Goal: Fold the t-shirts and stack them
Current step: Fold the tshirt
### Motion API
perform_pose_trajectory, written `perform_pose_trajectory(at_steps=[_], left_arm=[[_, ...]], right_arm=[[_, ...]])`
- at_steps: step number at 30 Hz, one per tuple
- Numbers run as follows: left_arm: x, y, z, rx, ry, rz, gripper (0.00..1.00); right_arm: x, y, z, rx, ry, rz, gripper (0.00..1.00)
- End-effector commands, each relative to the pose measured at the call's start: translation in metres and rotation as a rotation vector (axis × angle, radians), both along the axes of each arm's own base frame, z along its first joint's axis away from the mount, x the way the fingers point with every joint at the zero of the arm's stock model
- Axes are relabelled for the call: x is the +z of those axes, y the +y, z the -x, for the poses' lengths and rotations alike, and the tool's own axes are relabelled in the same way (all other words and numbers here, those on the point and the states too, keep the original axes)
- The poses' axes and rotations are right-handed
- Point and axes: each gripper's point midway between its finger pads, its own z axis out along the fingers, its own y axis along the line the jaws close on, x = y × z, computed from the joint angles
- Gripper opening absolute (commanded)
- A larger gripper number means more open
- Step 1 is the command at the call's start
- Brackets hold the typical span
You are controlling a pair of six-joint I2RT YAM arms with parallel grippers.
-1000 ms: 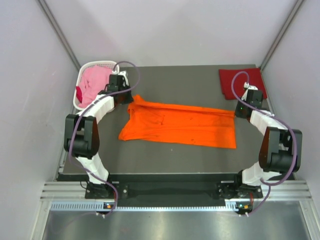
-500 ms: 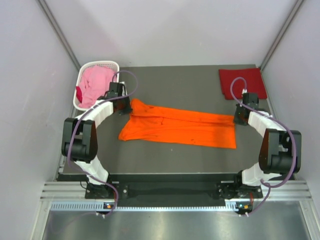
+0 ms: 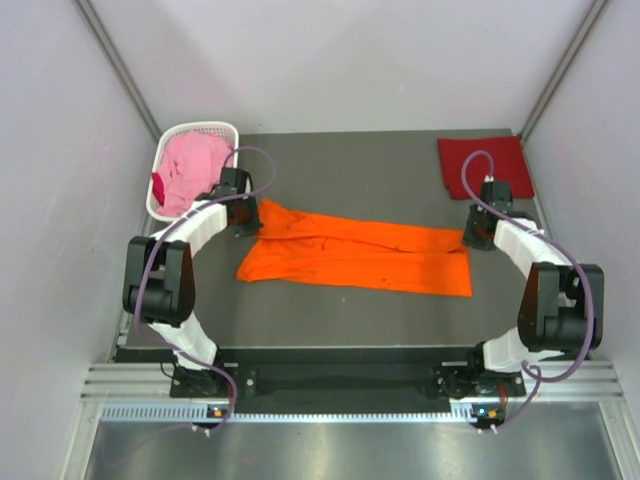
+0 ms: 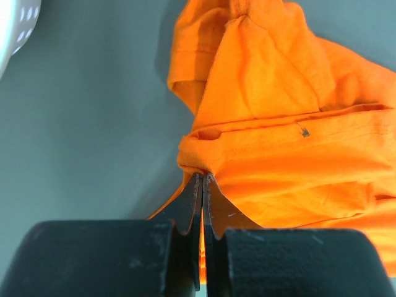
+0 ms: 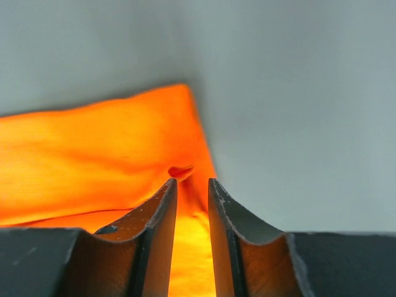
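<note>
You're mid-fold on the orange t-shirt (image 3: pixel 360 255), which lies in a long band across the counter (image 3: pixel 350 170); the dark red t-shirt (image 3: pixel 478 162) sits folded at the far right corner, the pink t-shirt (image 3: pixel 190 165) in the basket (image 3: pixel 200 127); your left jaws are clamped on the shirt's bunched left end, your right jaws stand slightly apart over its right corner; left arm (image 3: pixel 200 222) and right arm (image 3: pixel 520 240) reach forward, low, wrists turned inward; next, I'd judge, take hold on the right and carry one end over the other
</note>
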Motion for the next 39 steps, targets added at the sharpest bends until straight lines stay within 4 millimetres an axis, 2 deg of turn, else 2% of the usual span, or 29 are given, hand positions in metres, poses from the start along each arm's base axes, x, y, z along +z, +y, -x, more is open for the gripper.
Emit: perform_pose_trajectory(at_steps=[1, 3, 5, 10, 15, 18, 23, 28, 31, 34, 36, 38, 39], left_arm=[[0.011, 0.007, -0.003, 0.024, -0.011, -0.046, 0.00], [0.009, 0.004, -0.002, 0.018, -0.010, -0.046, 0.00], [0.009, 0.001, 0.000, 0.014, -0.005, -0.045, 0.00], [0.005, 0.003, 0.003, 0.014, 0.012, -0.067, 0.00], [0.004, 0.003, 0.005, 0.017, 0.019, -0.073, 0.00], [0.005, 0.003, 0.005, 0.029, 0.015, -0.076, 0.00], [0.010, 0.007, 0.003, 0.050, -0.003, -0.091, 0.00], [0.013, 0.010, 0.007, 0.066, -0.003, -0.103, 0.00], [0.007, 0.008, 0.014, 0.068, 0.011, -0.106, 0.00], [-0.003, 0.010, 0.020, 0.085, 0.038, -0.118, 0.00], [-0.003, 0.013, 0.021, 0.103, 0.050, -0.129, 0.00], [0.002, 0.016, 0.018, 0.113, 0.041, -0.148, 0.08], [0.013, 0.017, 0.013, 0.119, 0.026, -0.155, 0.11]], right_arm=[[0.033, 0.012, -0.024, -0.009, -0.097, -0.007, 0.27], [0.026, 0.030, -0.027, 0.026, -0.080, -0.010, 0.26], [0.019, 0.033, -0.029, 0.033, -0.063, -0.002, 0.26], [0.007, 0.015, -0.022, -0.011, -0.019, 0.080, 0.24], [0.026, 0.013, -0.023, -0.034, -0.062, 0.085, 0.24], [0.025, 0.019, -0.025, -0.019, -0.063, 0.057, 0.24], [0.006, 0.023, -0.020, -0.014, -0.026, 0.040, 0.21], [-0.015, 0.005, -0.012, -0.057, 0.021, 0.077, 0.18], [-0.025, -0.003, -0.008, -0.071, 0.044, 0.101, 0.17], [-0.030, -0.002, -0.007, -0.068, 0.057, 0.097, 0.18], [-0.024, -0.005, -0.010, -0.073, 0.050, 0.108, 0.23], [-0.011, -0.008, -0.008, -0.088, 0.047, 0.122, 0.27], [0.000, -0.011, -0.006, -0.101, 0.048, 0.128, 0.28]])
